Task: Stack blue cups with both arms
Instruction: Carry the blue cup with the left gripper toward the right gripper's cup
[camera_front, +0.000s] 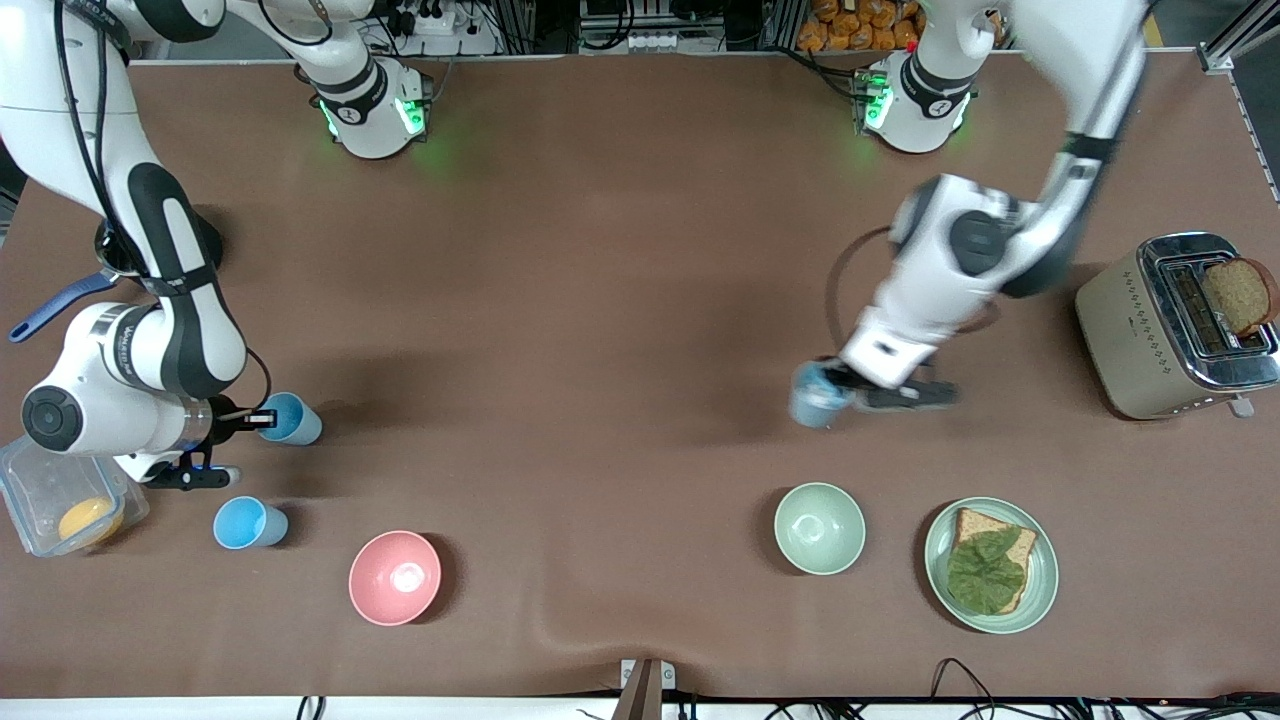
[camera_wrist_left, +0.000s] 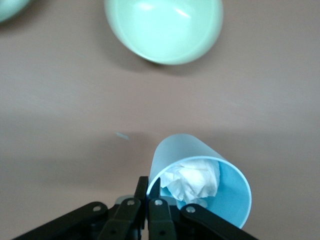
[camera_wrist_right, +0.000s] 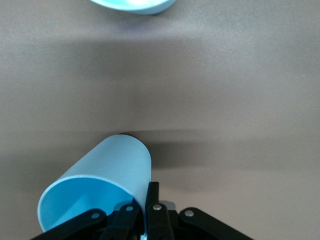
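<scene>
Cups number three on the table (camera_front: 620, 300). Front view: the right tool (camera_front: 262, 420), at the frame's middle left, is closed on the rim of one blue cup (camera_front: 290, 418); a second blue cup (camera_front: 248, 523) stands free at lower left beside the pink bowl (camera_front: 395, 577). The left tool (camera_front: 835, 392), right of centre and blurred, carries a third blue cup (camera_front: 815, 397) above the green bowl (camera_front: 819, 527). Left wrist view: the fingers (camera_wrist_left: 150, 200) pinch the cup wall (camera_wrist_left: 200, 185) at the frame's bottom; white crumpled paper (camera_wrist_left: 192, 181) sits inside. Right wrist view: the fingers (camera_wrist_right: 150, 200) clamp the rim of an empty cup (camera_wrist_right: 100, 185) at lower left. Judgement: the paper-filled cup should go on top, or nesting will fail; align rims squarely before lowering.
</scene>
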